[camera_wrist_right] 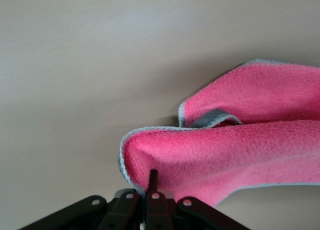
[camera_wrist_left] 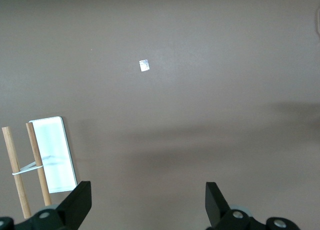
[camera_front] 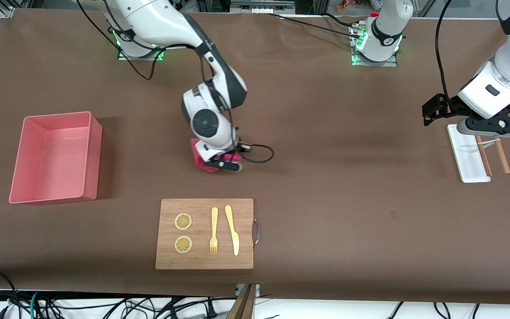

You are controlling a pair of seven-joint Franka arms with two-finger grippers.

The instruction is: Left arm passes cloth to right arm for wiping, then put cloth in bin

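The right arm's black linkage gripper (camera_front: 225, 165), at the wooden cutting board's (camera_front: 204, 233) twelve o'clock, pinches the folded pink-and-grey cloth (camera_wrist_right: 240, 150) low against the brown table (camera_front: 326, 177), seemingly for wiping; the salmon-pink plastic bin (camera_front: 56, 157) sits at nine o'clock of it. The left arm's boxy gripper (camera_wrist_left: 147, 205) waits wide open and empty over the small white tray (camera_front: 467, 155), likely clear of the wiping.

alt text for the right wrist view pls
The right gripper, jaws shut, pinches a folded edge of the pink cloth with its grey trim. The cloth drapes onto the bare brown table.
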